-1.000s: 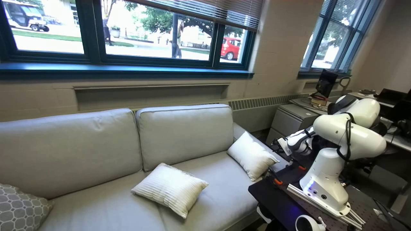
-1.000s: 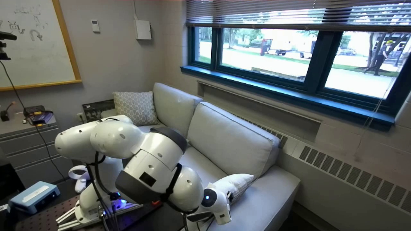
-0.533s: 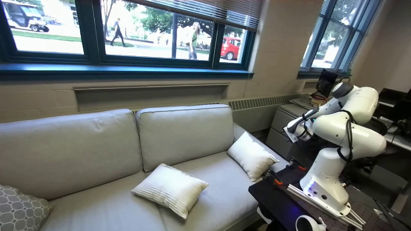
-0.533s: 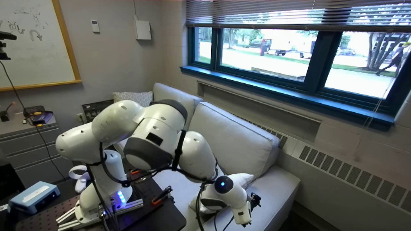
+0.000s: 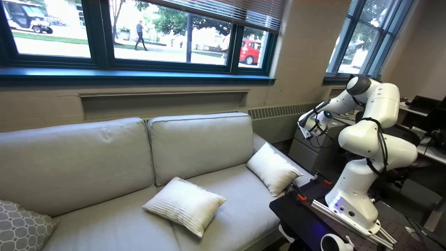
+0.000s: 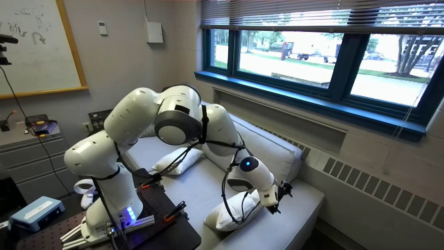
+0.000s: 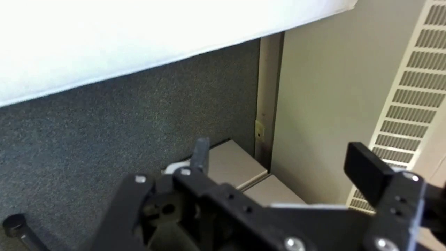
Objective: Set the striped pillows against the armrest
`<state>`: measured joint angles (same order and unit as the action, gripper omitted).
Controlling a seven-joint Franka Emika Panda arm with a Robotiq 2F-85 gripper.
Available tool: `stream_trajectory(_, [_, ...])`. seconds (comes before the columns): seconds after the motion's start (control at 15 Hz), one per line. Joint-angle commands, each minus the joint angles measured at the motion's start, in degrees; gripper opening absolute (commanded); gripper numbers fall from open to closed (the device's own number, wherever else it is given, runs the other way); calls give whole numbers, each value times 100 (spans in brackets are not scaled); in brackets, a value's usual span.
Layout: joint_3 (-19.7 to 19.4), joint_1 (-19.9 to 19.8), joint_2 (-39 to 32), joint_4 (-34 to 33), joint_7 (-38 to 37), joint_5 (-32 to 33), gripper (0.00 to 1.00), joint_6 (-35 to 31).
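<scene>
Your Robotiq gripper (image 7: 278, 150) stands with its fingers (image 7: 367, 170) spread wide. Near and lower than it, one striped pillow (image 5: 271, 169) leans against the padded sofa armrest (image 6: 288, 222); well apart from it, the second striped pillow (image 5: 186, 205) lies across the seat cushions (image 5: 240, 205).

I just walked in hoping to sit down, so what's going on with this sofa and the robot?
A robot arm stands by the sofa, its claw wide open in the air near the armrest, holding nothing right now. One striped pillow leans against that armrest; the second striped pillow lies on the seat, away from it. Both are meant to end up against the armrest, so the job looks about half done.
</scene>
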<state>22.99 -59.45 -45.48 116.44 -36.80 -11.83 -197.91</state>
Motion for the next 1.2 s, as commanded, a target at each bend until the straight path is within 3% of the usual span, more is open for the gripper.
stream_trajectory(0.0, [734,-52,326,400,-383,-255,100,2])
stream_trajectory(0.07, [1045,-133,320,474,-537,-236,100,2])
stream_trajectory(0.33, [1643,237,420,499,-1355,-731,100,1])
stream_trajectory(0.6, [1663,1098,671,359,-2020,-1263,100,1])
stream_trajectory(0.87, [1698,1918,847,559,-2270,-1067,100,12])
stream_trajectory(0.93, [1627,1718,652,364,-2306,-962,100,18])
stream_trajectory(1.13, [1624,2089,697,431,-2329,-953,100,3])
